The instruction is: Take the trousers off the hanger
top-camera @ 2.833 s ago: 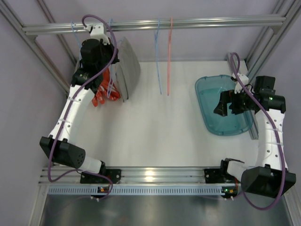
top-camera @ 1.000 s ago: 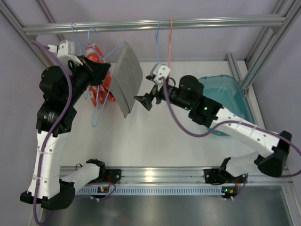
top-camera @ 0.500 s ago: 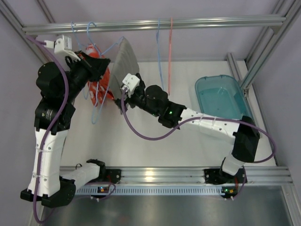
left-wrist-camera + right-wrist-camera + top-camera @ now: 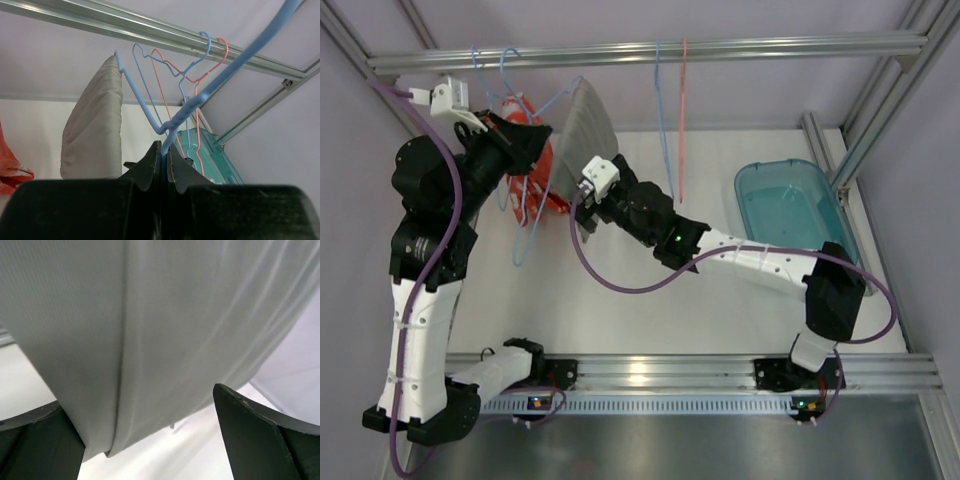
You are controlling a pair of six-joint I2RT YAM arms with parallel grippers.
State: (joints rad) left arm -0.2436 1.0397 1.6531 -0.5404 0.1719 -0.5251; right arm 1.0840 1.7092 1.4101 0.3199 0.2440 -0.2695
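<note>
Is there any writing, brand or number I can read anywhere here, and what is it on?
None readable. The grey trousers, the blue hanger, the orange garment and the teal tub show no words, labels or numbers in any view.

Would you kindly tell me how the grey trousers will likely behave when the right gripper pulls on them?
Probably floppy: the grey trousers drape in soft folds inside the open right gripper. Likely light, since a thin blue hanger carries them. They may slip off fairly easily.
</note>
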